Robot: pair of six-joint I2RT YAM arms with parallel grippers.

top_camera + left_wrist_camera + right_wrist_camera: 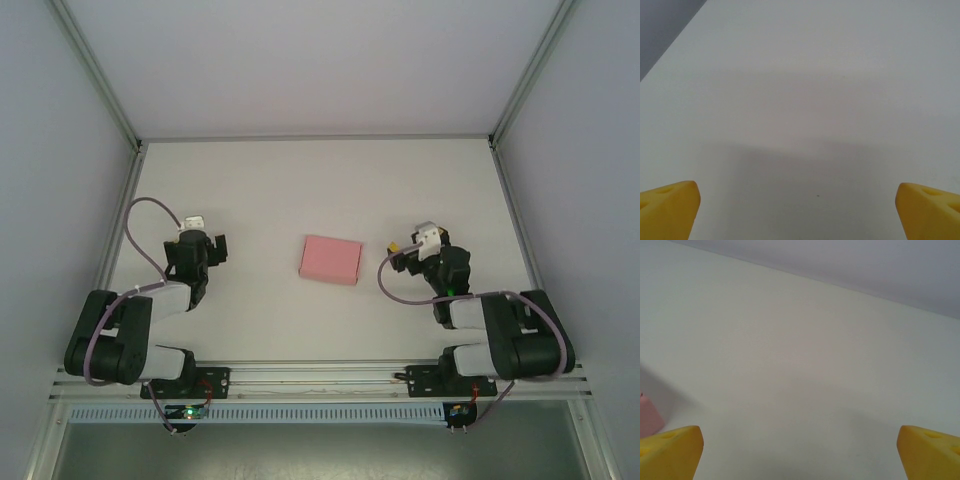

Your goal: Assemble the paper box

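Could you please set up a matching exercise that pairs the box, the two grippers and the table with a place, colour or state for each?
Things:
1. box
2. left gripper
3. right gripper
4. table

Descriptions:
A. white
B. jaws open, left of the box
C. pink, in the middle of the table
D. jaws open, right of the box

Pairs: 1-C; 2-B; 3-D; 4-A

Left claw (798, 212) spread wide, yellow fingertips (667, 207) low, white table (805, 100) beneath
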